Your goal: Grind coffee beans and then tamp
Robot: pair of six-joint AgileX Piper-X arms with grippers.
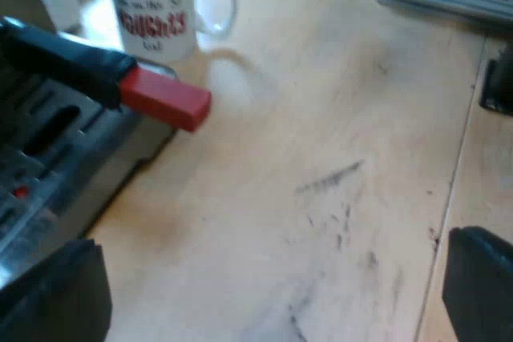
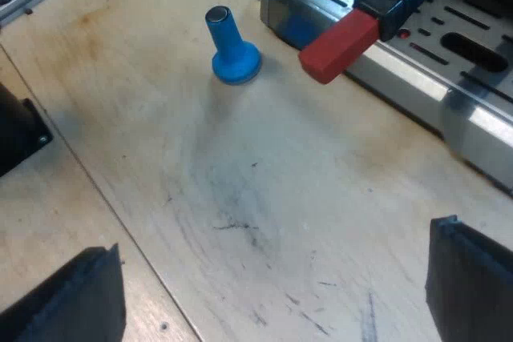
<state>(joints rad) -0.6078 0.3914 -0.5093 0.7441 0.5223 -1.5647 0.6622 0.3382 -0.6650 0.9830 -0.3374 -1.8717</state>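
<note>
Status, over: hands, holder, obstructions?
Left hand open, right hand open, both empty. Holder at machine front, red end out. Tamper upright on table, mug beside machine.

You had the espresso machine (image 1: 32, 174) standing on the table (image 1: 337, 118), and everything else lay around it. The holder's handle (image 1: 80, 66) stuck out from the machine's front, above its drip tray (image 2: 473, 54), and the handle's end reached past the tray's edge and over the table. The mug (image 1: 156, 14) stood upright on the table just beside the machine, near the handle's end. The tamper (image 2: 232, 46) stood upright on the table near the machine's corner, touching neither the machine nor the handle. Your left gripper (image 1: 268, 278) and right gripper (image 2: 272, 286) each hung over the table beside the machine, fingers wide apart.
</note>
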